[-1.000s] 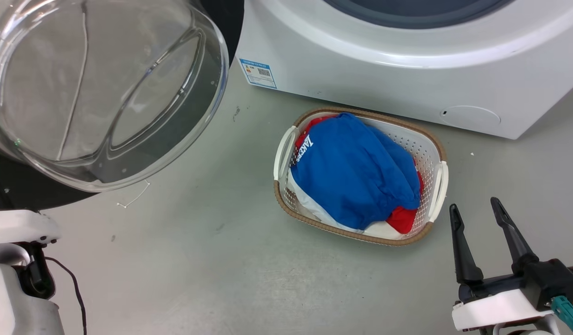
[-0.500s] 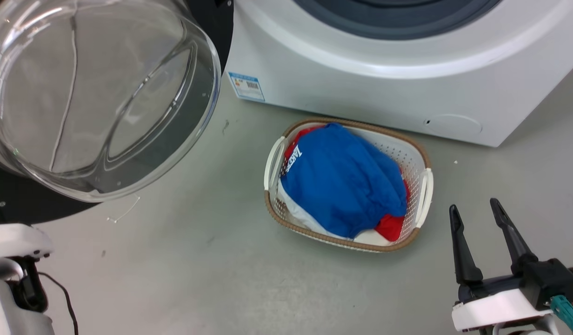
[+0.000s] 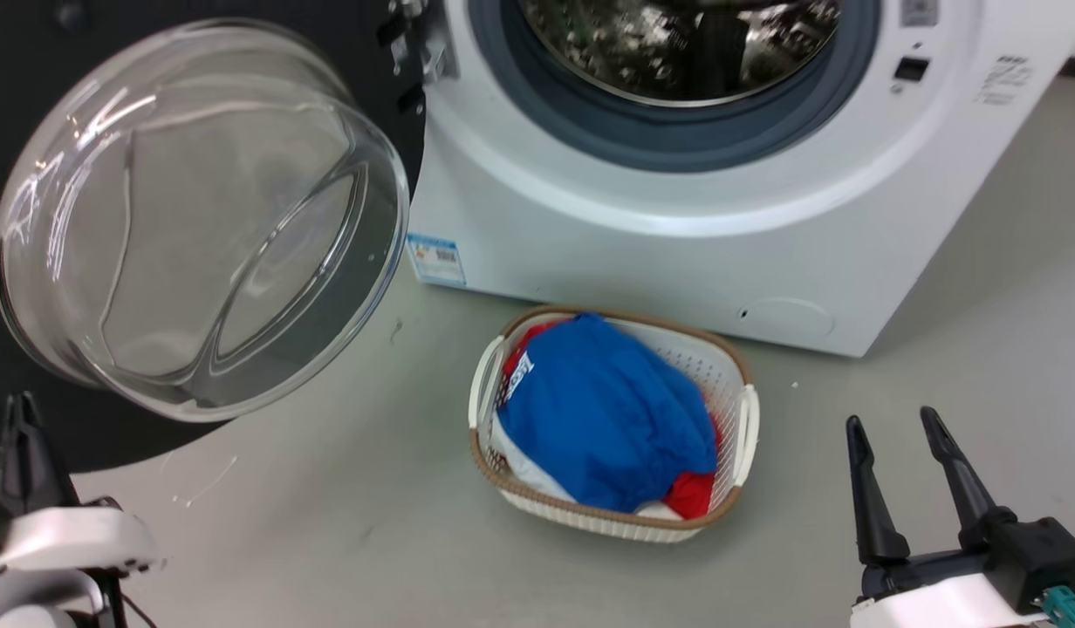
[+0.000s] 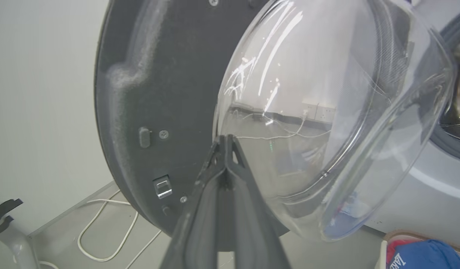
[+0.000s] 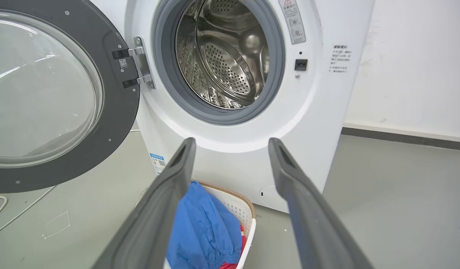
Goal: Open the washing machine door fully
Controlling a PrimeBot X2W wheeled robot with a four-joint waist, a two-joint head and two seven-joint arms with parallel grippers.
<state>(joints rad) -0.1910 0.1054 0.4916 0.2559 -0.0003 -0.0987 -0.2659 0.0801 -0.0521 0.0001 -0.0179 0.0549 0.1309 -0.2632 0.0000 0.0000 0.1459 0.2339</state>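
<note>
The washing machine door point(image 3: 197, 227) stands swung out to the left of the white washing machine point(image 3: 677, 253), its clear bowl facing me. Its metal hinge point(image 5: 140, 63) and the steel drum point(image 5: 230, 56) with the grey rubber rim show in the right wrist view. My left gripper point(image 3: 18, 419) sits low at the left, below the door. In the left wrist view it point(image 4: 226, 140) is shut with nothing in it, pointing at the door's dark inner face point(image 4: 159, 93) beside the bowl. My right gripper point(image 3: 895, 427) is open at the lower right, away from the door.
A white laundry basket point(image 3: 742, 419) holding blue and red clothes point(image 3: 607, 419) stands on the grey floor in front of the machine. A white cable point(image 4: 99, 231) lies on the floor behind the door. A white wall point(image 5: 409, 56) rises to the machine's right.
The head camera has tilted up, so the whole picture has slid down and the drum has come into view. The left gripper's dark fingers now show at the lower left.
</note>
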